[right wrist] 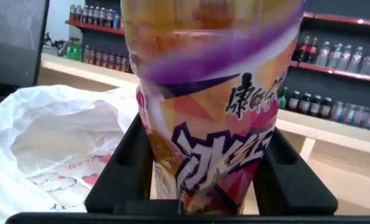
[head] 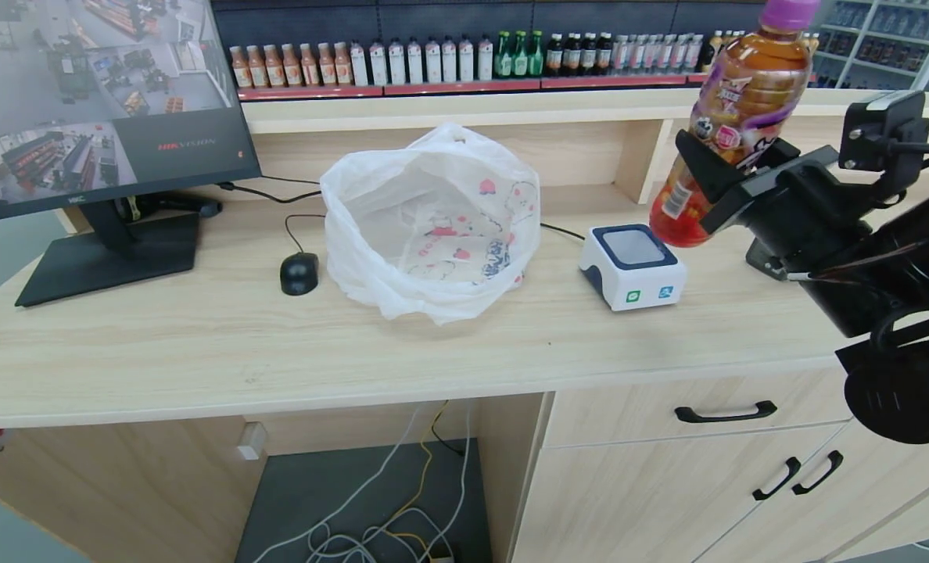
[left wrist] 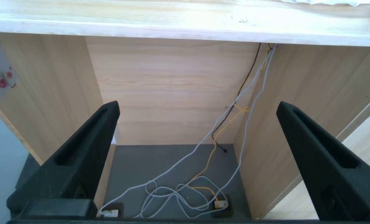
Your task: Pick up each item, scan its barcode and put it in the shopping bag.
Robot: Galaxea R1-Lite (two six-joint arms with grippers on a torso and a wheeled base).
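Note:
My right gripper is shut on a bottle of amber tea with a purple cap and a purple-and-orange label, held tilted in the air just right of and above the white barcode scanner. In the right wrist view the bottle sits between the black fingers. The white shopping bag stands open on the counter, left of the scanner; it is also seen as the bag. My left gripper is open below the counter edge, facing the knee space with cables.
A monitor on its stand fills the counter's back left, with a black mouse beside the bag. A raised shelf runs behind the counter. Drawers with black handles lie below right. The counter's front strip is bare.

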